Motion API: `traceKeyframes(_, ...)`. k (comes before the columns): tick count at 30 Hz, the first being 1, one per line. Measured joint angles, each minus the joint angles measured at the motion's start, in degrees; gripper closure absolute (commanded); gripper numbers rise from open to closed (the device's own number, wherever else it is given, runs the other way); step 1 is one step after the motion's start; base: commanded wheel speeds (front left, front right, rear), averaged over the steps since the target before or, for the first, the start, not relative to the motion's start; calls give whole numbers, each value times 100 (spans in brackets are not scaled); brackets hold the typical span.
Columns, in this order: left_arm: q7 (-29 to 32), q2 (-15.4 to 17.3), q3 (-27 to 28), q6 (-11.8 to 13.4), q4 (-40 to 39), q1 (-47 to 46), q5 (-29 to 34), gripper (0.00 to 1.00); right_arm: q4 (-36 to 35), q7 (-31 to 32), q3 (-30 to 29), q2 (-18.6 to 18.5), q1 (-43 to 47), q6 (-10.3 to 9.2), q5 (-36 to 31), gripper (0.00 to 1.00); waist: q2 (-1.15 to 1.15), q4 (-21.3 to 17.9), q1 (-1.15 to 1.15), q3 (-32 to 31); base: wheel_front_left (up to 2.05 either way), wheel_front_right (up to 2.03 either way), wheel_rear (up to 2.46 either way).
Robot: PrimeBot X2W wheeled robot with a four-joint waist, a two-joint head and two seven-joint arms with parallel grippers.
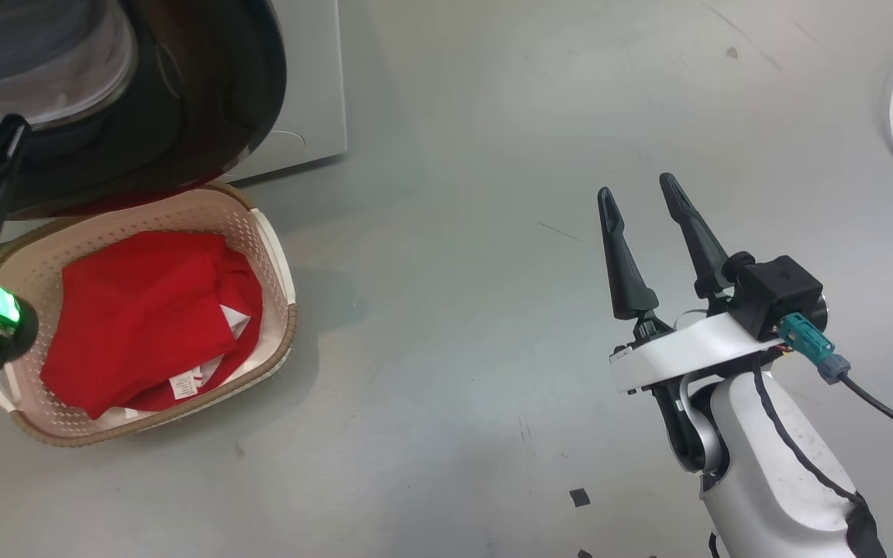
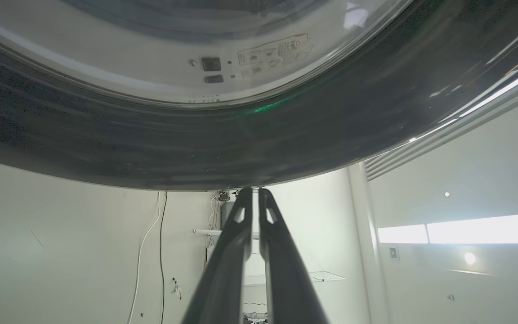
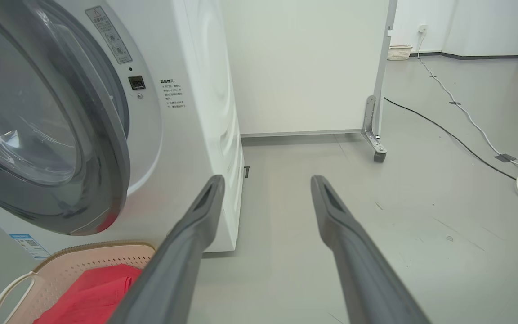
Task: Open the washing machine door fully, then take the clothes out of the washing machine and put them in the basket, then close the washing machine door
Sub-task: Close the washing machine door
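Red clothes [image 1: 144, 318] lie in the basket [image 1: 280, 263], below my left gripper [image 2: 255, 194]. Its wrist view adds what the head view hides: fingers nearly together, empty, tips at the washing machine door [image 2: 259, 148] rim, perhaps touching. Right wrist view shows that door ajar, upright, left of my right gripper [image 1: 636, 186], spread wide, empty.

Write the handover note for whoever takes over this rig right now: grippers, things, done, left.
Left gripper: shut, empty, its tips at the wide glossy black rim of the large round washing machine door; contact unclear.
Right gripper: open, empty, over bare floor.
Bright red fabric clothes lie in the small cream perforated plastic basket on the floor below the door, before the big white front-loading washing machine.
Done: door opened, clothes in basket.
Left: door stands ajar; push it shut.
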Motion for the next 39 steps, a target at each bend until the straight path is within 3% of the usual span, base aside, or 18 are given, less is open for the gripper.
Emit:
traceKeyframes(2,-71,-142,97,-2,-23,224,-12,31,46,0,-38,0,76,0,-48,0,0,79,0,-72,0,0,0)
traceKeyframes(4,-148,-296,198,-44,-67,441,-51,4,96,0,-88,1,132,0,-108,0,0,163,0,-141,0,0,0)
traceKeyframes(5,-192,-383,260,-45,-92,539,-78,0,110,0,-118,1,164,1,-141,0,0,207,0,-174,0,0,0)
traceKeyframes(19,-454,-1410,758,-49,-565,1748,-107,0,274,0,-271,-75,477,62,-346,0,0,861,0,-630,0,0,0)
traceKeyframes(27,-642,-1597,945,-49,-854,2213,109,0,359,0,-344,-92,656,113,-393,0,0,1128,0,-878,0,0,0)
traceKeyframes(32,-936,-1596,1074,-49,-1195,2412,595,0,404,0,-346,-91,709,162,-413,0,0,1273,0,-1066,0,0,0)
traceKeyframes(39,-1659,-1583,1116,-49,-1900,2519,2139,0,427,0,-359,-88,771,220,-454,0,0,1378,0,-1275,0,0,0)
